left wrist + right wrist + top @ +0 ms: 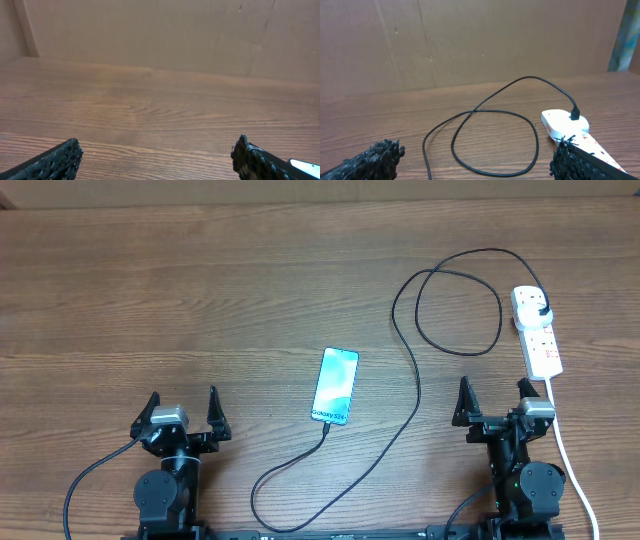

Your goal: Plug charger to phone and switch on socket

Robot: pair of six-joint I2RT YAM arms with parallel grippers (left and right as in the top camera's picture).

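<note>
The phone [335, 385] lies face up mid-table, its screen glowing light blue. The charger [414, 395], a thin black cable, runs from the phone's near short edge, curls toward the front, then loops back to a black plug [540, 308] in the socket [539, 340], a white power strip at the right. Whether the connector tip is seated, I cannot tell. My left gripper [183, 412] stands open, front left of the phone. My right gripper [493, 400] stands open, just in front of the strip. In the right wrist view, the cable loop [495, 142] and strip [560, 122] lie ahead of the gripper [477, 157].
The strip's white cord [575, 470] trails toward the front right, beside my right arm. A cardboard wall [160, 30] stands behind the wooden table [200, 300]. In the left wrist view, only bare wood lies between the fingertips [67, 155].
</note>
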